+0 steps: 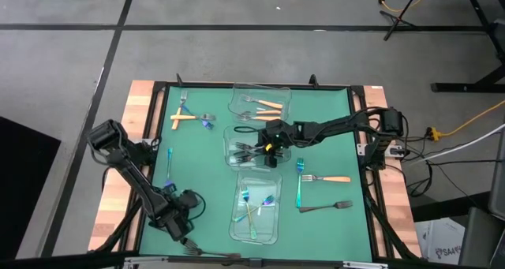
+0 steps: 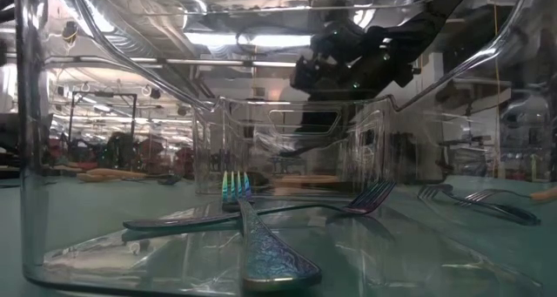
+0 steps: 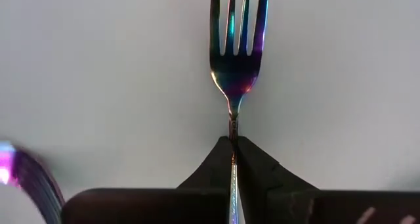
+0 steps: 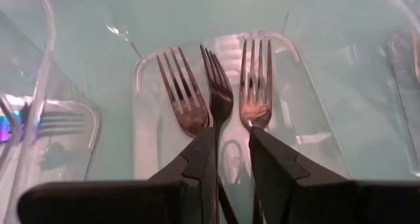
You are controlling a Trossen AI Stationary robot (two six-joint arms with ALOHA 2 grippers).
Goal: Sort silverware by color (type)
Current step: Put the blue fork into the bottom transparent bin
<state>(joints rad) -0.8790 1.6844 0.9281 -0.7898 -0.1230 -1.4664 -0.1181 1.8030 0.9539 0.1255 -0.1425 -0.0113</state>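
Three clear containers stand in a row down the table's middle. The far one (image 1: 259, 102) holds orange-handled forks, the middle one (image 1: 251, 147) dark forks (image 4: 187, 102), the near one (image 1: 256, 210) iridescent forks (image 2: 261, 245). My left gripper (image 1: 177, 214) points down at the near left and is shut on an iridescent fork (image 3: 235, 60); in the high view the arm hides this fork. My right gripper (image 4: 230, 142) hangs over the middle container, fingers apart. A dark fork (image 4: 218, 96) runs out from between them, tines over the container. My left gripper pinches the iridescent fork's handle just behind the neck (image 3: 233, 133) between its two fingers. They come from above, pointing down, one on each side of the handle. The fork lies flat along the mat, tines pointing away from the fingers; whether it is lifted does not show. My right gripper has the dark fork's handle (image 4: 217, 148) lying along the inner side of one finger (image 4: 200, 155), with a gap to the other finger. Whether it bears the fork I cannot tell.
Loose forks lie on the green mat: two crossed orange-handled ones (image 1: 185, 117) at the far left, a teal one (image 1: 169, 166) at the left, and an iridescent (image 1: 300, 184), an orange-handled (image 1: 330, 178) and a dark one (image 1: 325, 207) at the right. A dark fork (image 1: 211, 252) lies near the front edge.
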